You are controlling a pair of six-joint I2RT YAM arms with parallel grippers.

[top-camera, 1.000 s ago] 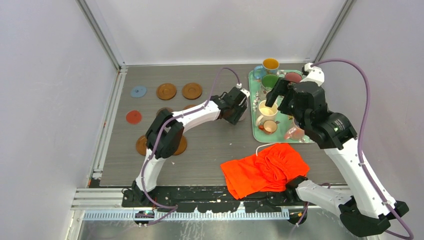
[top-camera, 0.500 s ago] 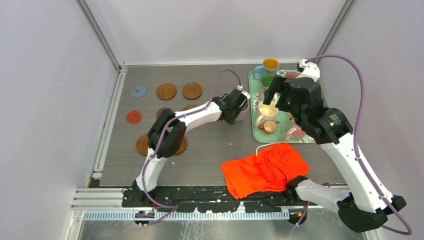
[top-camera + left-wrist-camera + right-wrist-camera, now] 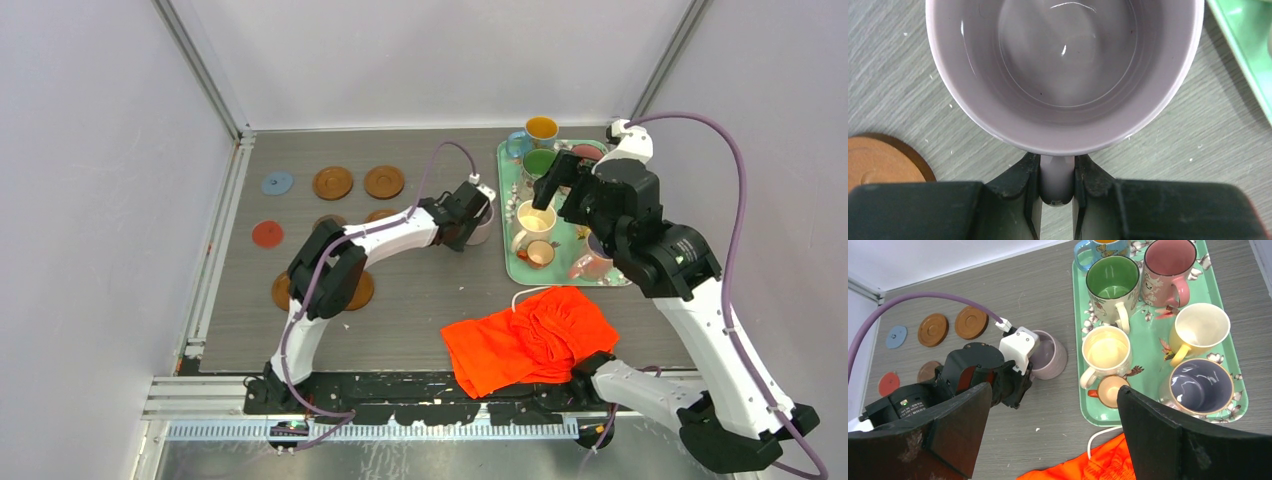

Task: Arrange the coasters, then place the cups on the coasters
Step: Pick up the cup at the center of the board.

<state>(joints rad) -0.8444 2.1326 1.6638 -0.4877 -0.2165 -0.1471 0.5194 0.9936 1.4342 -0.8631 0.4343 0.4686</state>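
Where the grey table [image 3: 430, 300] meets the arm bases, a crumpled orange cloth [image 3: 530, 345] lies at about five o'clock, seen from above. Just beyond it, at eight o'clock, a near pair of brown coasters [image 3: 284, 290] lies side by side, half covered by the left arm's elbow. Farther in, near the table's middle, the left gripper [image 3: 1057, 172] pinches the handle of a lilac mug [image 3: 1063, 75], one black finger pressed to each side of the handle. The mug stands upright and empty on bare table, on no coaster, just beside the left rim of a teal flowered tray [image 3: 506, 262]. In the wrist view a single brown coaster [image 3: 878, 165] shows at eight o'clock of the mug, apart from it. At three o'clock the tray holds seven cups. Nearest are a mug with a lilac inside [image 3: 1200, 385] and a tiny copper cup [image 3: 1110, 390], then two cream mugs [image 3: 1105, 350]. Farthest are a green-lined mug [image 3: 1112, 277], a pink mug [image 3: 1168, 262] and a blue mug with an orange inside [image 3: 1095, 247]. The right gripper [image 3: 560, 192] hovers above the tray with its fingers spread wide, holding nothing. At nine o'clock lies a red coaster [image 3: 267, 234]. Around eleven o'clock a blue coaster [image 3: 277, 183] and a far pair of brown coasters [image 3: 333, 183] lie in a row, none bearing a cup.
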